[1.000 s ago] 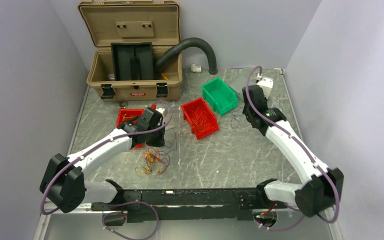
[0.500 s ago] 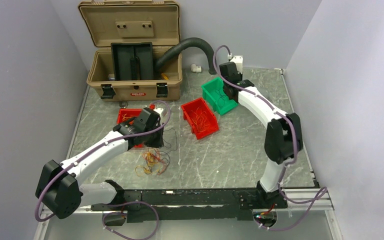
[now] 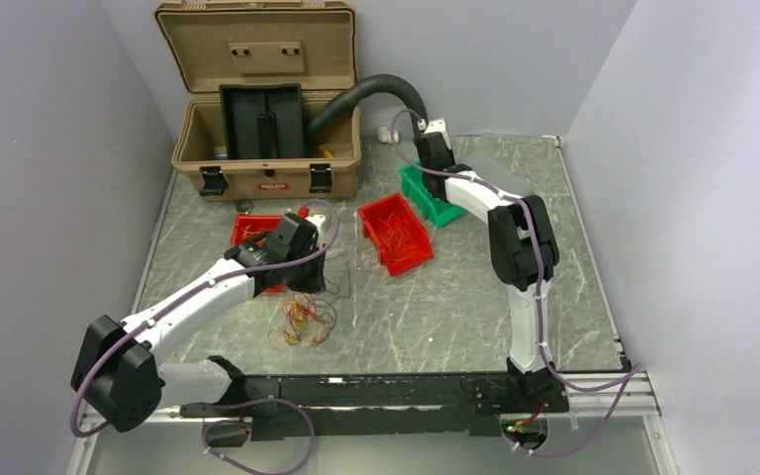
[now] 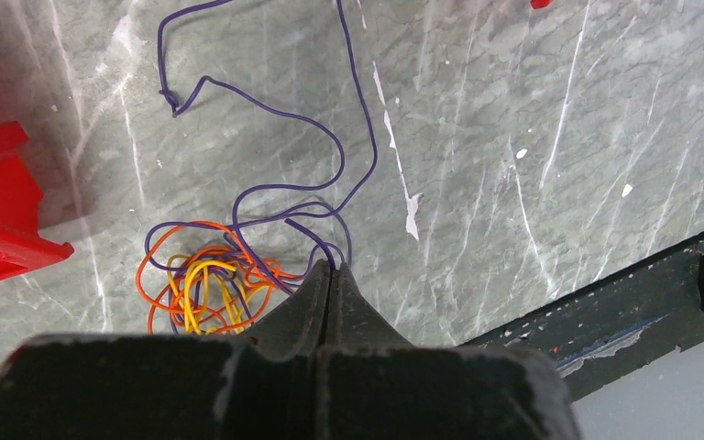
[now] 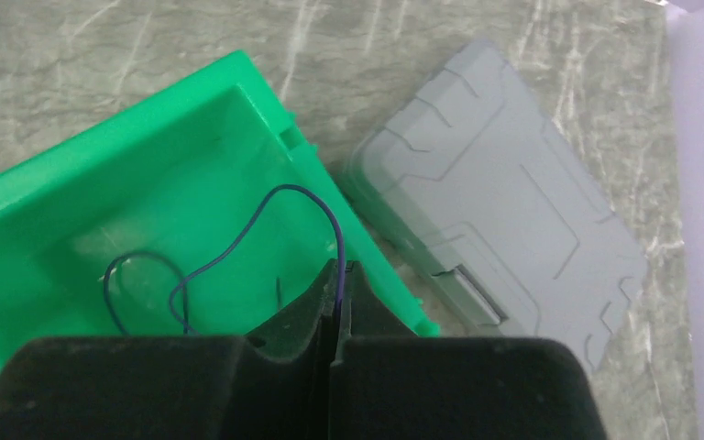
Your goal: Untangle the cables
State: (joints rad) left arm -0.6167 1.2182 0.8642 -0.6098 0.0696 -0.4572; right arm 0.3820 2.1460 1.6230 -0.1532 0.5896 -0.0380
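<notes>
I held the right end effector [image 5: 336, 273] shut on a dark cable [image 5: 289, 187] trailing down into the green bin [image 5: 46, 197] below; the left end effector [image 4: 330, 273] pinched a purple strand [image 4: 330, 139] from the tangle [image 4: 203, 289] beside it.

The marbled grey desk [image 3: 455, 307] carries an open tan case [image 3: 267, 163] far left, a left red bin [image 3: 250, 231] before it, a middle red bin [image 3: 396, 235] and green bin [image 5: 174, 165] mid-desk, a grey lid [image 5: 504, 192] just beside that, tangled cables [image 3: 300, 319] nearer
</notes>
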